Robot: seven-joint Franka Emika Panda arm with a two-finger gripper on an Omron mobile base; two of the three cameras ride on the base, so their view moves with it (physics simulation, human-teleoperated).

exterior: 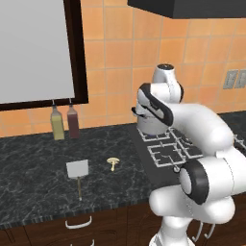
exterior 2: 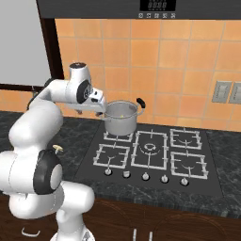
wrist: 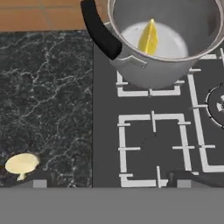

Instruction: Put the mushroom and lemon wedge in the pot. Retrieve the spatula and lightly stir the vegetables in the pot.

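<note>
The steel pot [exterior 2: 121,117] stands on the stove's back-left burner, and the yellow lemon wedge [wrist: 148,37] lies inside it. On the dark counter left of the stove rests the cream mushroom [exterior: 113,162], seen low at the left from the hand [wrist: 21,164]. Further left lies the spatula [exterior: 78,170], flat, grey blade toward the wall. My gripper [exterior 2: 100,111] hangs open just left of the pot, over the stove's left edge, with nothing between its fingers [wrist: 37,178].
The stove [exterior 2: 150,150] has several burner grates and a row of knobs along its front. Two bottles [exterior: 65,122] stand against the tiled wall behind the spatula. The pot's black handle [wrist: 100,30] sticks out toward the counter. Drawer handles run below the counter edge.
</note>
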